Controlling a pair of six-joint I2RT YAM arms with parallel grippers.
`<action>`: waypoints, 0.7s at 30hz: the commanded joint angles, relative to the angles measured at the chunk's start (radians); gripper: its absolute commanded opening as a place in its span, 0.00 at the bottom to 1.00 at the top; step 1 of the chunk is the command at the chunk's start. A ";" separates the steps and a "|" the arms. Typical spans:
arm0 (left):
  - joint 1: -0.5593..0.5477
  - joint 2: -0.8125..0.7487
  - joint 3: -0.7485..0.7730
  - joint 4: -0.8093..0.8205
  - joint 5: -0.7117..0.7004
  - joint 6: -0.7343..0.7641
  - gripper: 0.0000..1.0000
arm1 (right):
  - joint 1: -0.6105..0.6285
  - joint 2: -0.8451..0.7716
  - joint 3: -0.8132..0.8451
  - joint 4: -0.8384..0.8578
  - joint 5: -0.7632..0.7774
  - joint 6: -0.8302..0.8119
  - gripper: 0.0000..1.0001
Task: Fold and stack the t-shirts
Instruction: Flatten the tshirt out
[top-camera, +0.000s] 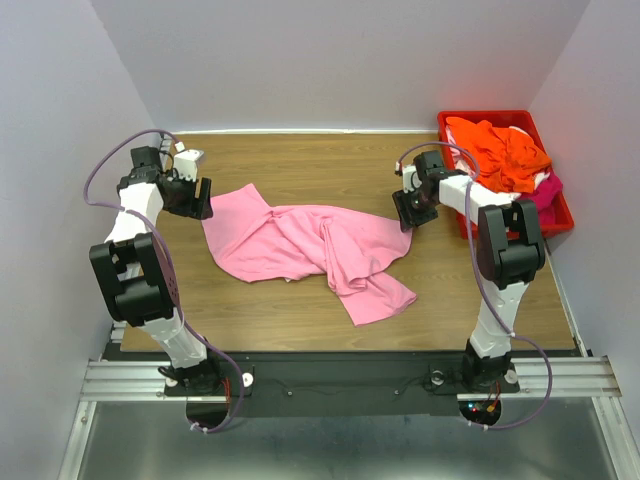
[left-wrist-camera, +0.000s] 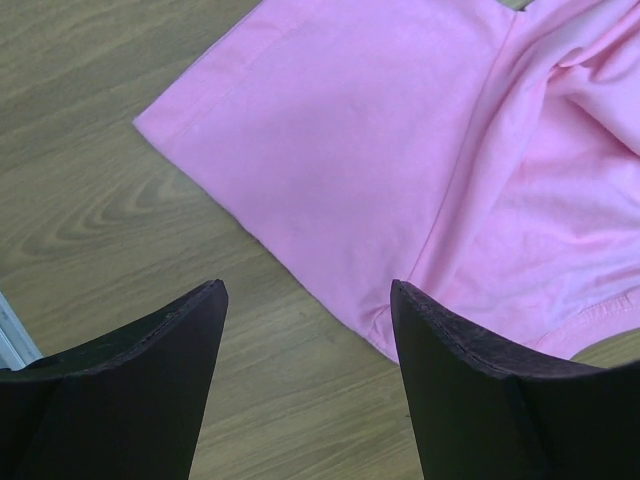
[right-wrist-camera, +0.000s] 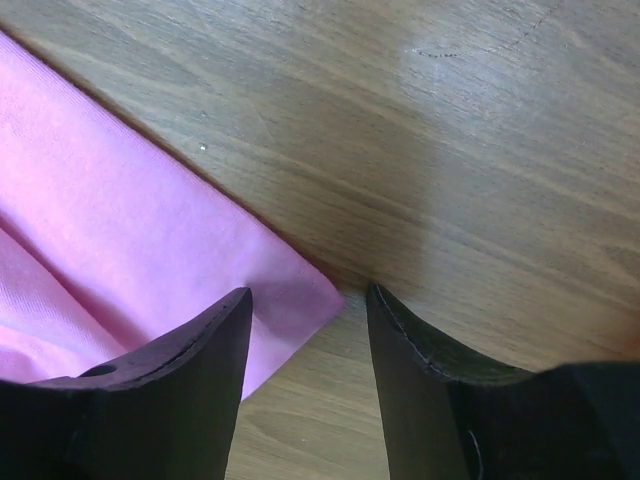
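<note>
Pink shirt is lying crumpled mid-frame on the bench. Left jaws are hanging wide and empty by its left hem. Right jaws are gaping over its right corner, seemingly gripping nothing, probably positioning to pull it flat.

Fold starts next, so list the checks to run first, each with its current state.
1. Left gripper open and empty: ok.
2. Right gripper open, nothing clamped: ok; a shirt corner lies by its jaws.
3. Pink shirt spread flat: not ok; it is rumpled, with folds across the middle.
4. Pink shirt wholly on the table: ok.
5. Other shirts out of the way in the bin: ok.
6. Height of either gripper above the cloth: left well above it, right down low.
</note>
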 joint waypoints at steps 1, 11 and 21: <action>0.025 0.024 0.059 0.014 0.037 -0.025 0.78 | -0.001 0.014 0.013 0.047 0.005 0.001 0.55; 0.036 0.160 0.166 0.092 -0.069 -0.088 0.78 | -0.002 0.020 -0.011 0.058 -0.028 -0.008 0.01; 0.036 0.375 0.346 0.081 -0.137 -0.125 0.70 | -0.001 0.011 -0.001 0.056 -0.023 -0.012 0.00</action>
